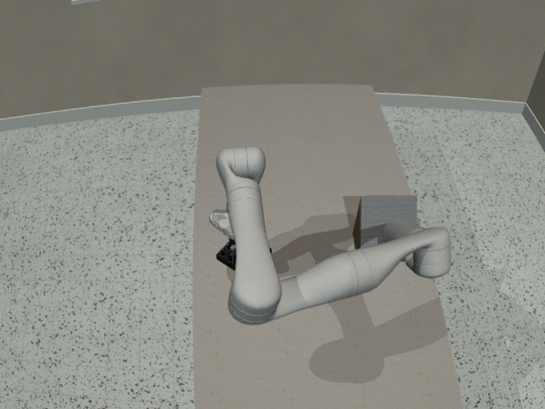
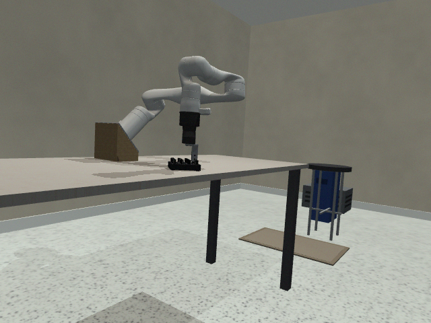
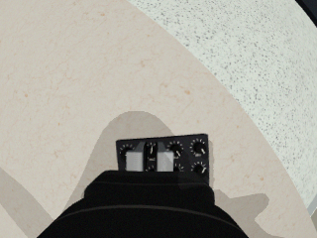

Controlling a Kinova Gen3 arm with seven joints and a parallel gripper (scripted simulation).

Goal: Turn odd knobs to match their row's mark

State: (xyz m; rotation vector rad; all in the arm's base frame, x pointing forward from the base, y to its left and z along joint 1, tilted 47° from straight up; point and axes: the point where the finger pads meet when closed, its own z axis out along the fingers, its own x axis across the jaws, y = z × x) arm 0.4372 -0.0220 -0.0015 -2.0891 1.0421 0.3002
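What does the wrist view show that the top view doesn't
Only the wrist view shows the gripper, its two pale fingers shut on a knob, plus neighbouring knob faces. Only the top view shows the whole arm, which covers most of the box, and the brown mounting block. Both show the black knob box on the table.
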